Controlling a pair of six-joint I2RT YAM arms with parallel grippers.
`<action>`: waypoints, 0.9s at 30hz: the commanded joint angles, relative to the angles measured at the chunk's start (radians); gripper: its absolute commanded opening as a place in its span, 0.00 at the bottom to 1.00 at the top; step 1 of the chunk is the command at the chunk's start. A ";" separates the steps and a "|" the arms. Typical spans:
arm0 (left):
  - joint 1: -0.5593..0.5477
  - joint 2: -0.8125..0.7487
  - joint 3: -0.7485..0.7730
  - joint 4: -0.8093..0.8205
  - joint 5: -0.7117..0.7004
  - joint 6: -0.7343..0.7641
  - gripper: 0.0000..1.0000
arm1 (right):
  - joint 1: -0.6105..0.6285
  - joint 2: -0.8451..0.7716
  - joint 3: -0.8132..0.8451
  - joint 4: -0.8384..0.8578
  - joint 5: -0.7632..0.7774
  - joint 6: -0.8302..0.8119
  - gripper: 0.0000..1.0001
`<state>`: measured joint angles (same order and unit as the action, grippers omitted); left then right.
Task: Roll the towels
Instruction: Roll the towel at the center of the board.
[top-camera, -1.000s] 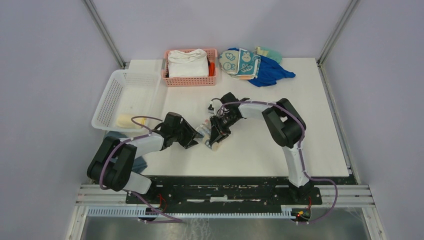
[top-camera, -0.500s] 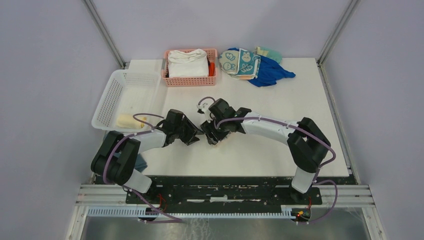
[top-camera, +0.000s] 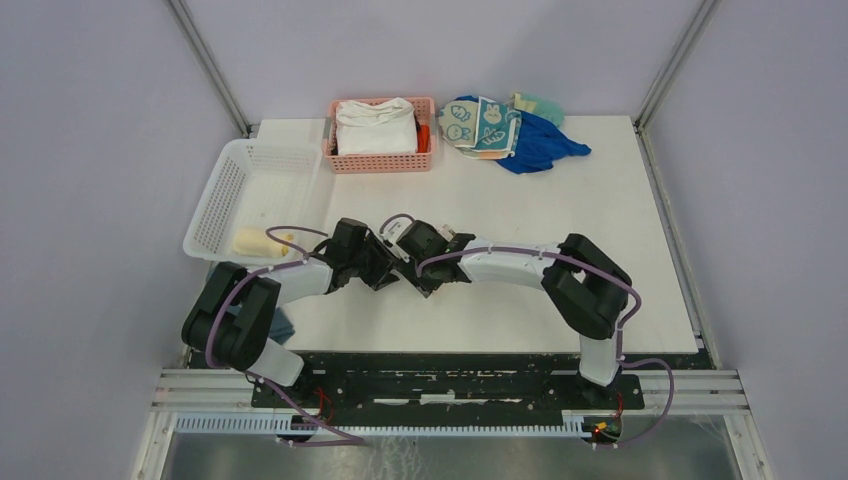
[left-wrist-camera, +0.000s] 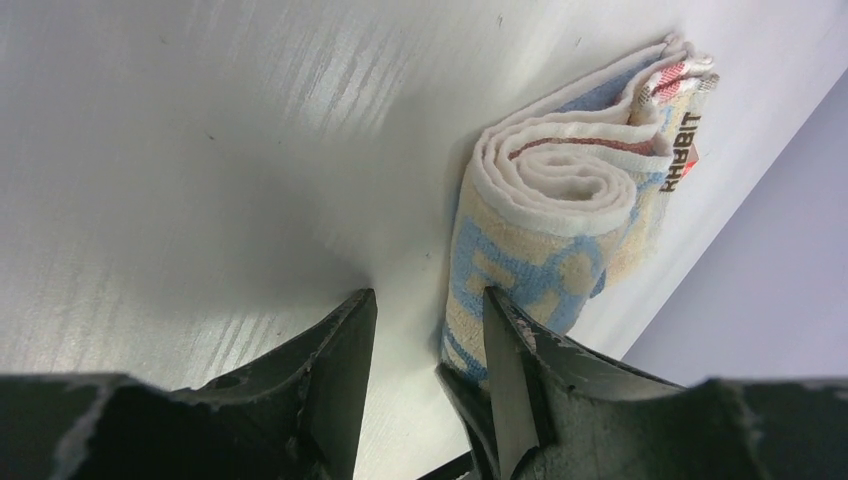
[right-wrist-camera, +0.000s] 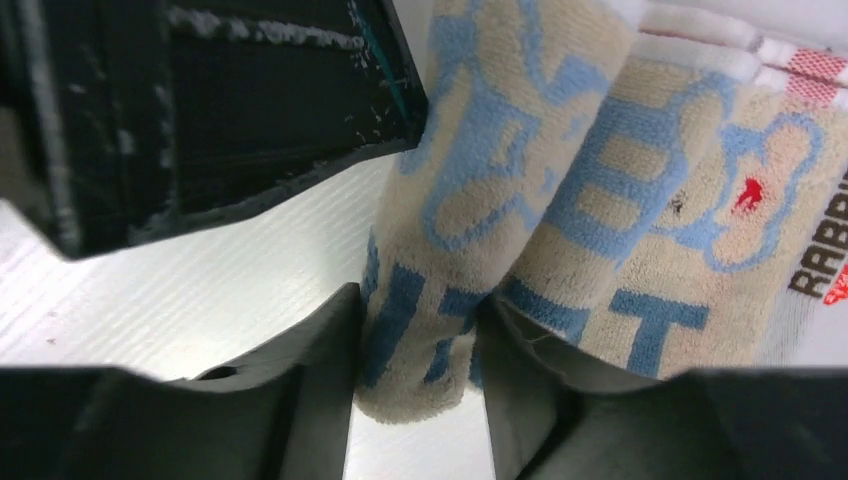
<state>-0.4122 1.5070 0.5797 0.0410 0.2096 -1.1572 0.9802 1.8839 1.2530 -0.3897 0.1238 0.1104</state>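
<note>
On the white table (top-camera: 520, 200), between both arms, we see the partly rolled RABBIT towel (left-wrist-camera: 560, 220) between the right gripper (right-wrist-camera: 420, 300) jaws; the left gripper (left-wrist-camera: 428, 300) jaws stand apart just beside it.

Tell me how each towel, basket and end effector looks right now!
RABBIT towel, partly rolled, lying on the table.
Yellow towel, looks rolled, inside the white basket.
Rabbit-face towel, unrolled, on the blue cloth.
Pink basket, holds a folded white cloth.
Left end effector, open, beside the RABBIT towel.
Right end effector, straddles the RABBIT towel's end, grip unclear.
</note>
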 joint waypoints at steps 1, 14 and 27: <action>0.000 0.002 -0.024 -0.129 -0.104 0.009 0.53 | 0.004 0.017 0.035 0.031 -0.002 -0.016 0.45; 0.010 -0.278 -0.136 -0.009 -0.030 0.006 0.72 | -0.289 0.089 -0.083 0.249 -0.934 0.158 0.01; 0.009 -0.066 -0.104 0.263 0.093 -0.056 0.73 | -0.414 0.270 -0.153 0.361 -1.064 0.334 0.02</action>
<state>-0.4053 1.3739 0.4274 0.1810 0.2539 -1.1679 0.5900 2.0884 1.1286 -0.0284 -0.9455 0.4103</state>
